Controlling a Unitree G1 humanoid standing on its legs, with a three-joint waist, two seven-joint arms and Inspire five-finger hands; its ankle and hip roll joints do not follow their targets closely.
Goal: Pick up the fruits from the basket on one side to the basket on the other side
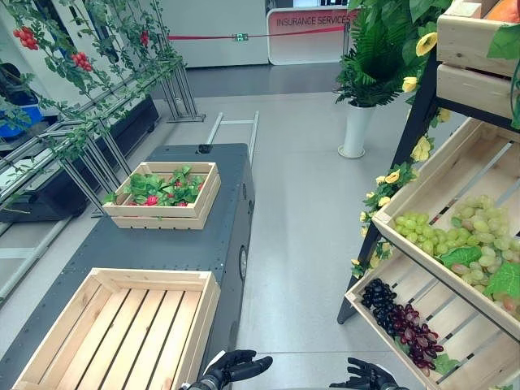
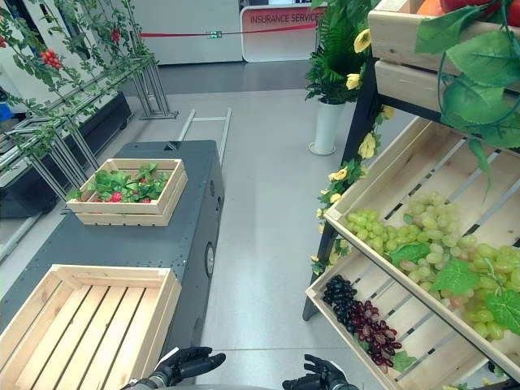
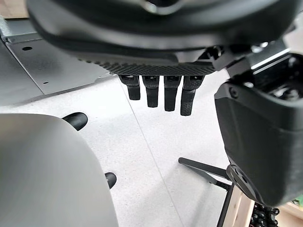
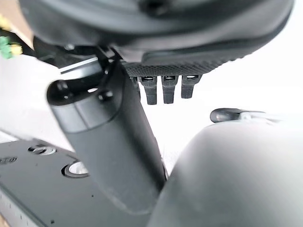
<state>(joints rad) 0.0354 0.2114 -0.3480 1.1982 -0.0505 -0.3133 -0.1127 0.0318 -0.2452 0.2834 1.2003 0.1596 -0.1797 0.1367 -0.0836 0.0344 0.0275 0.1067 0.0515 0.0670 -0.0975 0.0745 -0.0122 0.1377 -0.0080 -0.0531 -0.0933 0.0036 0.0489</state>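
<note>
1. The left robot hand [image 1: 231, 368] is dark, with slim black segmented fingers [image 3: 158, 94].
2. The right robot hand [image 1: 367, 376] is equally dark; its palm edge carries a ribbed, textured strip.

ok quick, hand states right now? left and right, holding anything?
Left hand: open, fingers relaxed, holding nothing, low beside the empty crate.
Right hand: open, fingers relaxed, holding nothing, low over the floor.

Both eye views look down from the head, sharing the empty slatted wooden crate [image 1: 122, 333] at lower left and the tilted wooden grape shelves [image 2: 382, 195] at right. Each wrist view looks closely along its hand toward the pale speckled floor [image 3: 151, 156].
</note>
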